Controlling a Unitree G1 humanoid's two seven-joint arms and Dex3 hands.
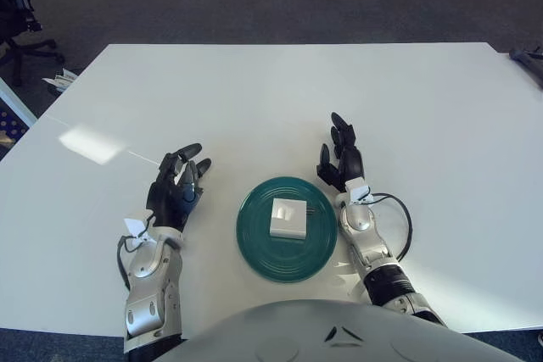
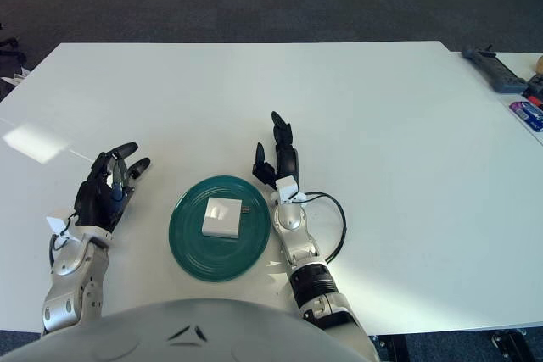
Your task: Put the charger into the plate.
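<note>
White table (image 1: 407, 108), charger (image 1: 288, 218) in plate (image 1: 254, 243) (between hands (image 1: 339, 137))

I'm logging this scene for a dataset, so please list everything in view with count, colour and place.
charger: 1, white, lying in the plate, slightly behind its centre
plate: 1, dark green, near table edge, between the hands
table: 1, white, filling most of the view
dark tool: 1, far right edge
chair: 1, black, far left on the floor
left hand: open, left of the plate
right hand: open, right of the plate
</note>
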